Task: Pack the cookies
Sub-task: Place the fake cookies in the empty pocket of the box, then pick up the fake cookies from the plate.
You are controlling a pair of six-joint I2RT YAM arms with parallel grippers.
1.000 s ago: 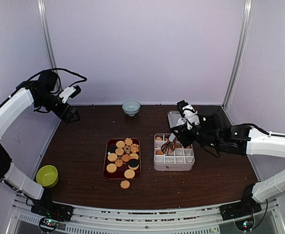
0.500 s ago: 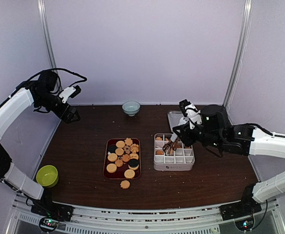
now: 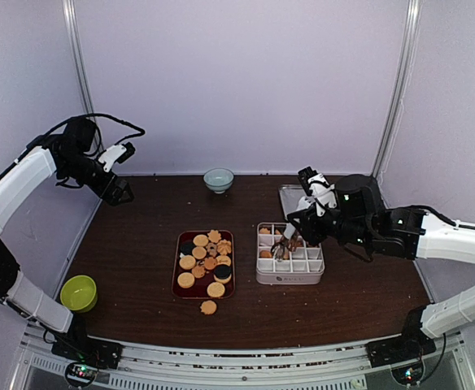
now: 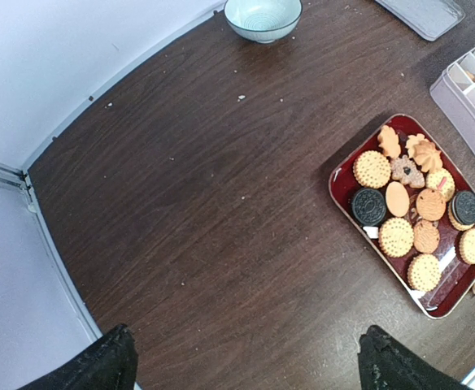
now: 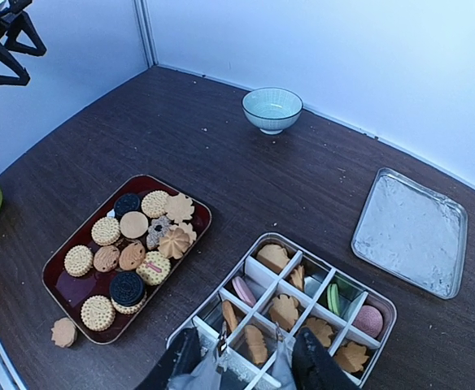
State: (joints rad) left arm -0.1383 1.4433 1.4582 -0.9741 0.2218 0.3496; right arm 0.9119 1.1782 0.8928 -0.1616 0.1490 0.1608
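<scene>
Several cookies (image 3: pixel 205 262) lie on a dark red tray (image 3: pixel 178 282), also in the right wrist view (image 5: pixel 124 260) and the left wrist view (image 4: pixel 400 219). One cookie (image 3: pixel 209 307) lies loose on the table in front of the tray. A white divided box (image 3: pixel 290 277) holds leaf-shaped, pink and green cookies in its compartments (image 5: pixel 286 309). My right gripper (image 5: pixel 250 348) is open, well above the box, with a golden cookie (image 5: pixel 256 341) lying in a compartment below. My left gripper (image 4: pixel 246 374) is open and empty, raised at the back left (image 3: pixel 122 195).
A pale teal bowl (image 3: pixel 218 179) stands at the back centre. A metal lid (image 3: pixel 290 195) lies behind the box. A green bowl (image 3: pixel 78 292) sits at the front left. Walls close the back and sides.
My right arm has shifted slightly over the box, its fingers staying well above it. The left arm has not moved.
</scene>
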